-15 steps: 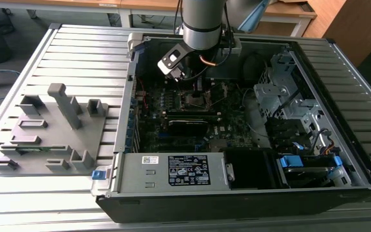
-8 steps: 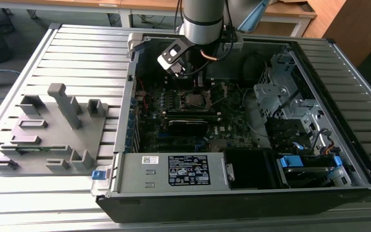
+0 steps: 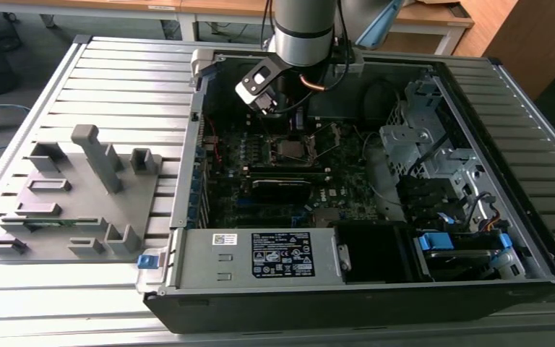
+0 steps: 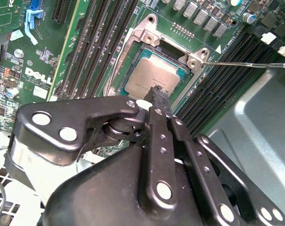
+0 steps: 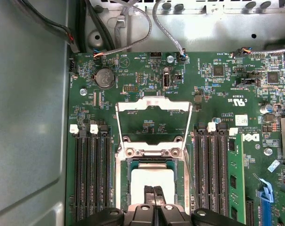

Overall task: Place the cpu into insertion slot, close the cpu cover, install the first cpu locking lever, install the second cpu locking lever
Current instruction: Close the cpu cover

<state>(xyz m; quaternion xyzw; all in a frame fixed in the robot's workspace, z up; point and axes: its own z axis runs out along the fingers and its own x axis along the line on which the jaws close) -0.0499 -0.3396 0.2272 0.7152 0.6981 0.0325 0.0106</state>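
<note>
cpu [image 5: 152, 178] lies flat in the insertion slot [image 5: 152, 164], silver top showing. Tool [image 5: 154, 192] is straight above the cpu's near edge, fingers pressed together with nothing between them; contact with the chip can't be judged. cpu cover [image 5: 153, 105] is flipped open, its frame on the far side of the slot from the tool, towards the coin battery [image 5: 105, 77]. So the cover lies across the slot from the tip. One locking lever [image 4: 246, 64] is unlatched, sticking out sideways. In the exterior view the arm [image 3: 302, 29] drops from above into the open computer case [image 3: 191, 130], wrist upright, tool pointing down at the board.
</note>
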